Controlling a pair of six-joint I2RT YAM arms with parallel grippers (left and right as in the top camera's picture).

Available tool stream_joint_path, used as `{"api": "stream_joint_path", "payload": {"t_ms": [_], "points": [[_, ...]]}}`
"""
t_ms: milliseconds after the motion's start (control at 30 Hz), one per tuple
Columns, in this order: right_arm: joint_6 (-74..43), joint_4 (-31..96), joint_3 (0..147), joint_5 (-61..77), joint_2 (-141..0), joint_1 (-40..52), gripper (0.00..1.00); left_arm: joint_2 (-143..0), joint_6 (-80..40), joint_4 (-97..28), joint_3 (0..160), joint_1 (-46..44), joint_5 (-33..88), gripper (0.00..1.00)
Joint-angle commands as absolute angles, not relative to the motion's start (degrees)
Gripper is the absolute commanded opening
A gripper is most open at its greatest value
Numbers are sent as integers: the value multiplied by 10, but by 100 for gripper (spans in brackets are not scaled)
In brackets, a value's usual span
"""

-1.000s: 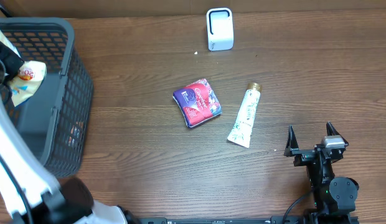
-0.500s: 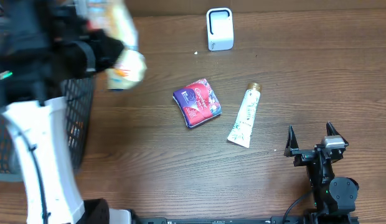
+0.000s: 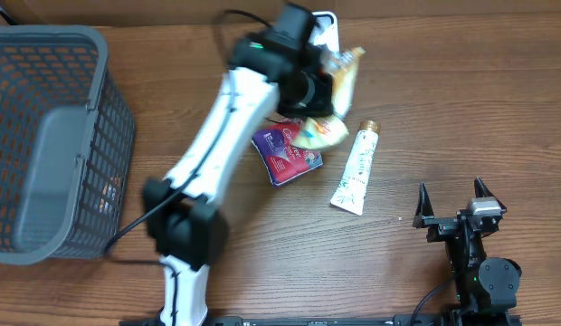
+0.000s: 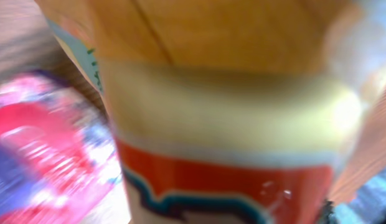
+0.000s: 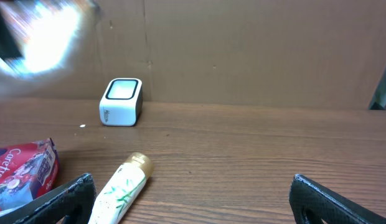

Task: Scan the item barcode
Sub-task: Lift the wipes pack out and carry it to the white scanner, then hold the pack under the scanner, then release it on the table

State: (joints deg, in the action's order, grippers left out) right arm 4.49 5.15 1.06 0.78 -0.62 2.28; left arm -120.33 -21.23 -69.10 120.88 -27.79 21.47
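Squarely within left tool [image 3: 318, 93]: snack packet [image 3: 342, 80].

A mock shop checkout: scanner [image 5: 121, 102], shopping basket [image 3: 116, 136] (cardboard backdrop [image 5: 243, 50] behind).

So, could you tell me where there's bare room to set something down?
Bare wood: the far right corner, right of the scanner and beyond the tube; also the strip between basket and left arm. Crowded mid-table, where pouch, tube and the held packet bunch together.
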Motion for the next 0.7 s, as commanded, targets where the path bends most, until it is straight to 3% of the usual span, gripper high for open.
{"api": "stream_joint_path", "payload": {"t_ms": [0,233,333,433,667], "points": [[45,48,5,2,-2,22,100,-1263,-223,-660,1208,-319,193,4],[45,49,5,2,-2,22,100,-1306,-223,-645,1208,-333,174,9],[45,48,5,2,-2,22,100,-1307,-223,-649,1208,-334,174,36],[46,48,5,2,-2,22,100,-1307,-223,-660,1209,-332,174,44],[45,48,5,2,-2,22,100,-1303,-223,-759,1293,-304,176,38]]}}
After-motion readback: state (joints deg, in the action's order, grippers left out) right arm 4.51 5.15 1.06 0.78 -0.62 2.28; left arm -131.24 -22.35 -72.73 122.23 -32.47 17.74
